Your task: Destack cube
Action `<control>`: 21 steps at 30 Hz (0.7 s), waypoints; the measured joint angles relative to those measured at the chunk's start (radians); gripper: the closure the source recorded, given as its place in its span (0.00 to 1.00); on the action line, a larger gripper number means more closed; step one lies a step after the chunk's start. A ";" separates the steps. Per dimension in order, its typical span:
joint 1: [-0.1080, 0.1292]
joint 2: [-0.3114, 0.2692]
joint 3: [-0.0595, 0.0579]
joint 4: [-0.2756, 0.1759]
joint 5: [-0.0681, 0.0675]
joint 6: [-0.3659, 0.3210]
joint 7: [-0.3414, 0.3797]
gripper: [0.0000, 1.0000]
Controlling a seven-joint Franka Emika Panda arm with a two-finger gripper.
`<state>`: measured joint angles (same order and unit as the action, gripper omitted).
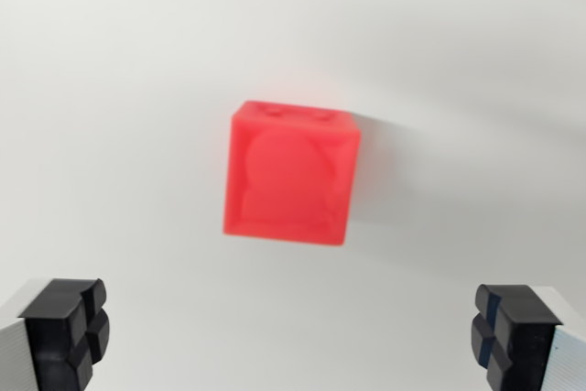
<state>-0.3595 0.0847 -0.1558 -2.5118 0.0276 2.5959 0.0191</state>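
we hold the gripper (pixel 293 336) spread wide, grasping nothing. the red cube (pixel 290 174) rests on the white surface (pixel 110 89), farther out than the fingertips and centred between them, its faces slightly skewed to the jaws.

Blurred red cube (pixel 290 174), fingertips (pixel 64 331) edge-cropped

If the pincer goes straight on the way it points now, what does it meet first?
Most likely the red cube, which lies ahead of the open pincer and roughly centred between its fingers. Nothing else shows on the white surface; depth is unclear.
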 joint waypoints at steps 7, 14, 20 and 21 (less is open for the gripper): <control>0.000 -0.068 -0.002 0.007 -0.020 -0.074 0.015 0.00; -0.001 -0.129 -0.002 0.022 -0.034 -0.146 0.025 0.00; -0.002 -0.170 -0.002 0.038 -0.042 -0.205 0.032 0.00; -0.002 -0.177 -0.002 0.042 -0.043 -0.215 0.033 0.00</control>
<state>-0.3612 -0.0919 -0.1578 -2.4702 -0.0158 2.3812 0.0520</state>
